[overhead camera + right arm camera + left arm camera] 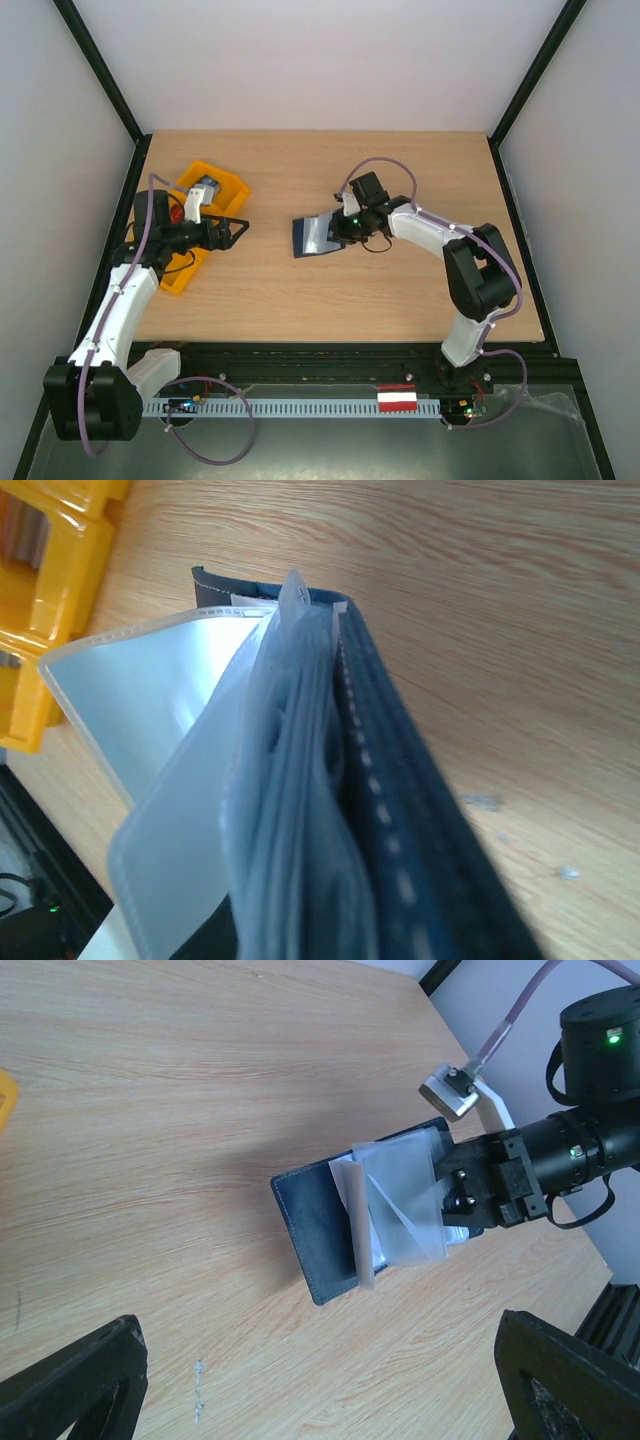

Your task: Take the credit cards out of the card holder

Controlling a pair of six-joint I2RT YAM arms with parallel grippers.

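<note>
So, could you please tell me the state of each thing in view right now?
card holder: open, held above the table, clear sleeves fanned up.
right gripper: shut on the card holder's sleeve edge.
left gripper: open, empty, beside the orange tray.
orange tray: on the table, small items inside, too small to identify.
</note>
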